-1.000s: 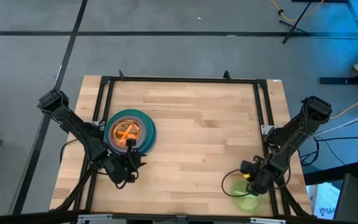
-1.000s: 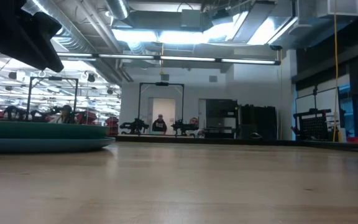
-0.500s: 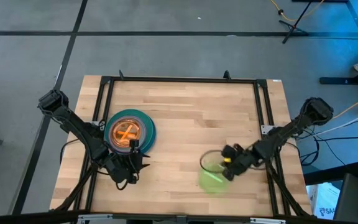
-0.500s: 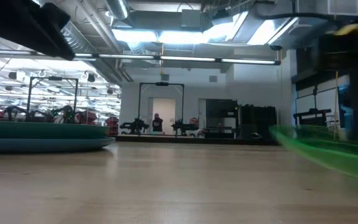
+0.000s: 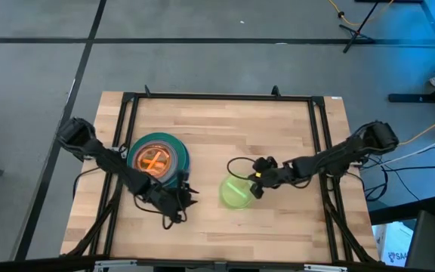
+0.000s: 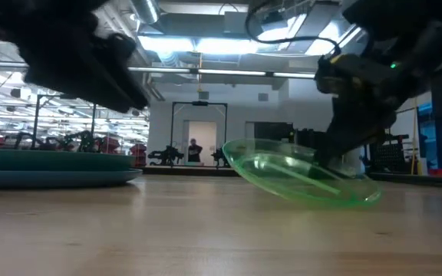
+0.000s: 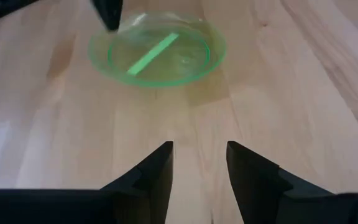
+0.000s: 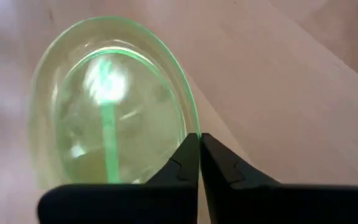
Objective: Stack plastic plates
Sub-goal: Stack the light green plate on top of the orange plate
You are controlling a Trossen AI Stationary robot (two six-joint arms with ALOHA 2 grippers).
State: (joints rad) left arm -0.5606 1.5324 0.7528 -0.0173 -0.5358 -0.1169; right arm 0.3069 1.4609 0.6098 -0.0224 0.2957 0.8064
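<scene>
A stack of plastic plates (image 5: 157,160) sits on the table's left half: an orange plate on top, a large teal one beneath, flat on the wood; it also shows in the low view as the stack (image 6: 52,170). A clear lime green plate (image 5: 236,193) is near mid-table, and my right gripper (image 5: 254,187) is shut on it. The same green plate (image 7: 157,50) lies ahead of my left gripper (image 7: 199,168), which is open, touches nothing and hovers near the stack's near-right side (image 5: 180,204). My right gripper (image 8: 199,140) pinches the green plate's rim (image 8: 191,121) on its right side between the two fingers. It comes from the table's right, slanting down. The plate (image 6: 298,176) sits tilted, its free left rim higher; whether its low rim (image 6: 363,199) touches the table I cannot tell.
A black frame rail (image 5: 217,97) runs round the tabletop edges. Bare wood (image 5: 240,136) lies between the stack and the far edge. People and equipment show far off in the room behind the table (image 6: 196,152).
My right gripper has carried the green plate from the table's near-right corner toward the left and a little farther in, staying shut on its rim, up to mid-table. My left gripper has shifted a little toward the table's right.
</scene>
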